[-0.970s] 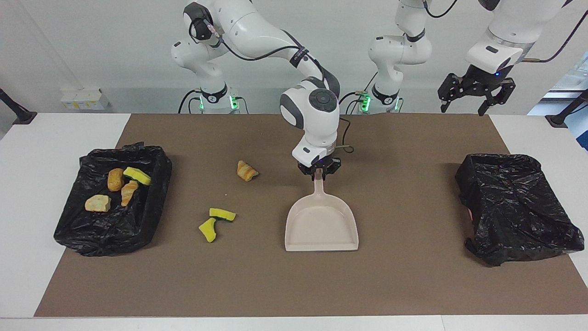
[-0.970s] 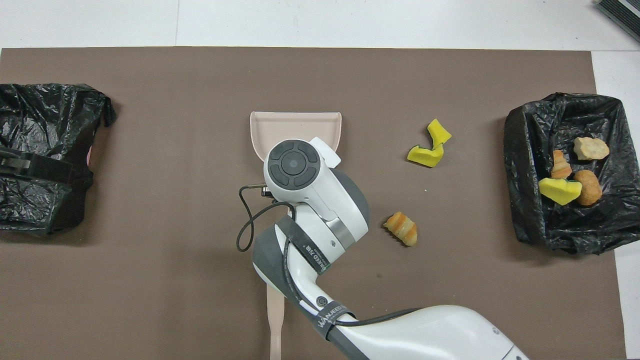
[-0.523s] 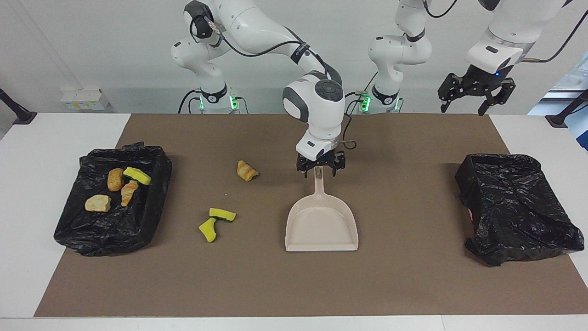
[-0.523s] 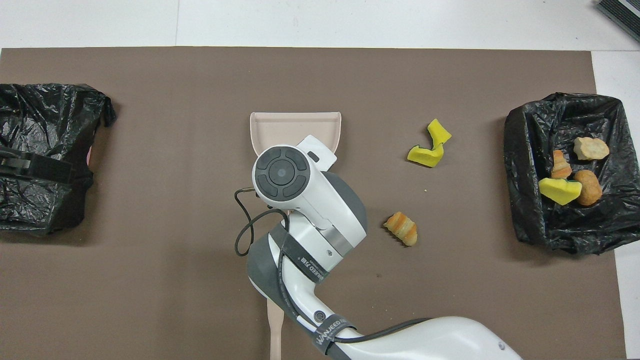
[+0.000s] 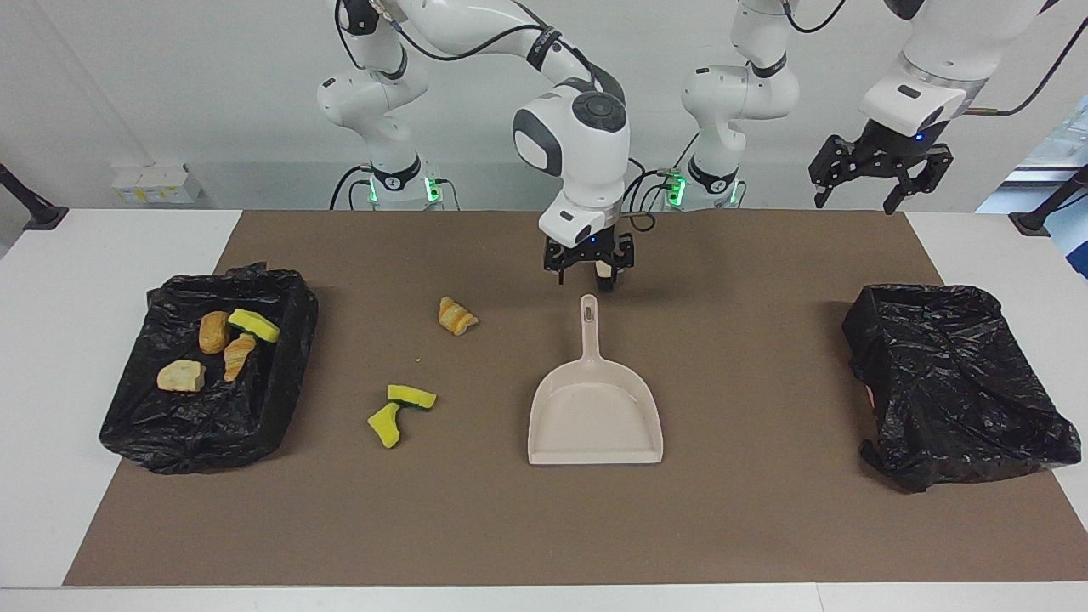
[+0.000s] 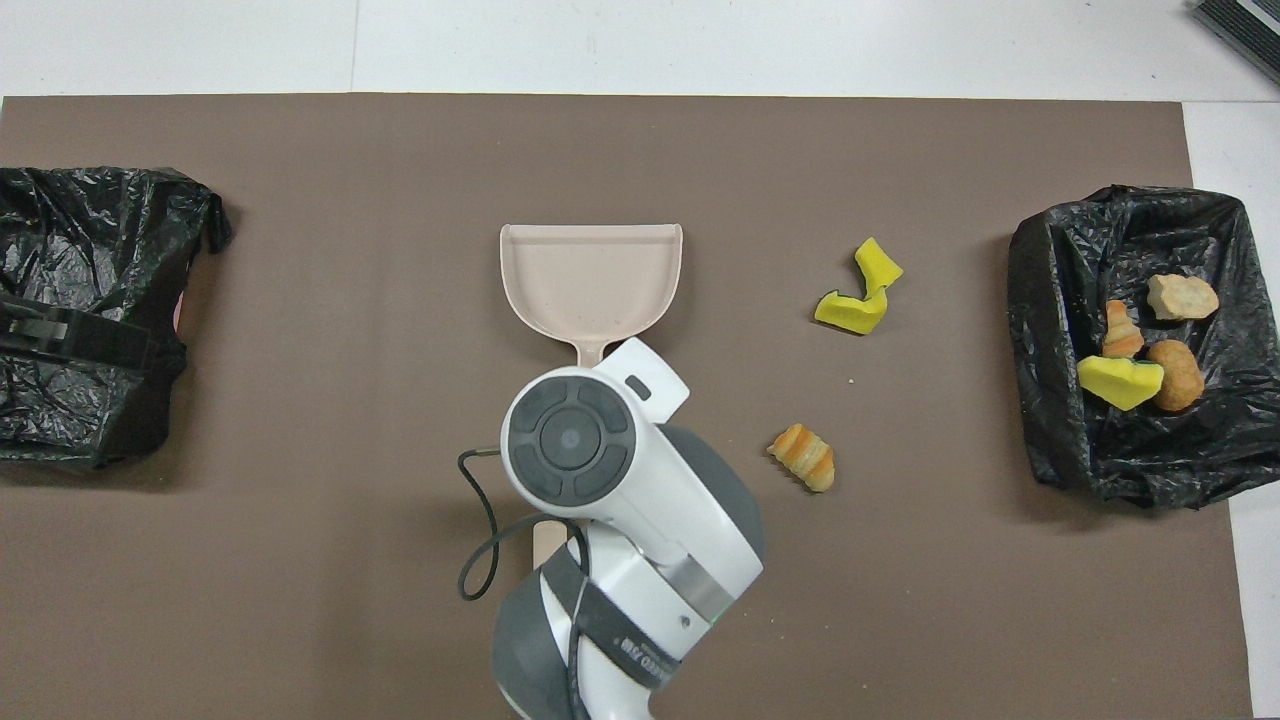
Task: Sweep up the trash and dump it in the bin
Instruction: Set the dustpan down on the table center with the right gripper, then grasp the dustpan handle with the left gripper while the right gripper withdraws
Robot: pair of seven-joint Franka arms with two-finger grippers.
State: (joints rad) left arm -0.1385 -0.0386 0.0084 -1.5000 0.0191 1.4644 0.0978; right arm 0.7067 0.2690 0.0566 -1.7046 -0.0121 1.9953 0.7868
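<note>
A beige dustpan [image 5: 595, 416] lies flat mid-mat with its handle pointing toward the robots; it also shows in the overhead view [image 6: 590, 275]. My right gripper [image 5: 589, 276] is open and empty, raised just over the handle's end. Two yellow sponge chunks [image 5: 399, 412] [image 6: 858, 295] and an orange-brown bread lump [image 5: 456, 315] [image 6: 803, 457] lie on the mat toward the right arm's end. Several more pieces [image 5: 223, 340] [image 6: 1130, 370] lie in the black-lined bin [image 5: 280, 408] [image 6: 1040, 400] there. My left gripper [image 5: 880, 183] waits open, high over the left arm's end.
A second bin [image 5: 952, 382] wrapped in a black bag stands at the left arm's end of the brown mat. A beige strip [image 6: 547, 540], seemingly the brush handle, pokes out from under the right arm, nearer to the robots than the dustpan.
My right gripper let go of the dustpan handle, opened and rose away toward the robots. The dustpan stays flat where it was. The left arm has not moved.
</note>
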